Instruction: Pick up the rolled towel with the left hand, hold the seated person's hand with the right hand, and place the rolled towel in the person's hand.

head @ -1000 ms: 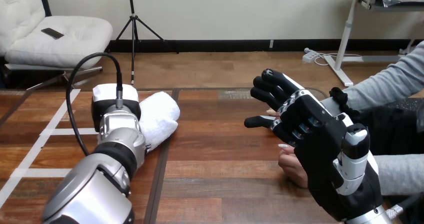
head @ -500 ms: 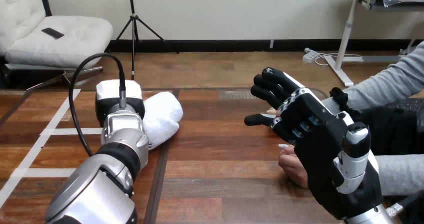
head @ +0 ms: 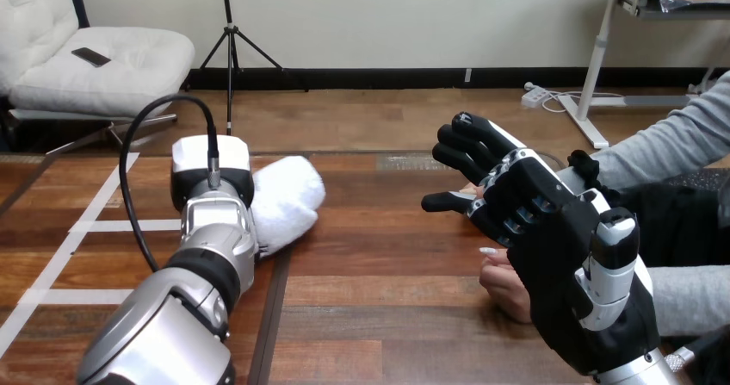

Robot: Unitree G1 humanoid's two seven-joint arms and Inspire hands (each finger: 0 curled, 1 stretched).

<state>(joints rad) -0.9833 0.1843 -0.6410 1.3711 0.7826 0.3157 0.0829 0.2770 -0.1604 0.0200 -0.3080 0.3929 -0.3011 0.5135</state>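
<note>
The rolled white towel (head: 290,197) sticks out to the right from under my left hand (head: 212,171), which shows its white back at the table's left-middle. The towel travels with that hand, so I read the hand as shut on it, though its fingers are hidden. My right hand (head: 538,226) stands at the right, palm toward me, fingers stretched up and left and thumb pointing up at its right side. The person's hand (head: 502,283) lies well below it near the table, not touching it; skin shows below the palm. My right fingers are not curled round the person's hand.
The wooden table (head: 379,282) has bare boards between the two hands. White tape lines (head: 86,226) cross its left part. The person's grey-sleeved forearm (head: 671,148) comes in from the right edge, with a second sleeve (head: 693,297) lower down.
My left hand has moved a little right and away from me, carrying the towel with it. My right hand and the person's hand have hardly moved.
</note>
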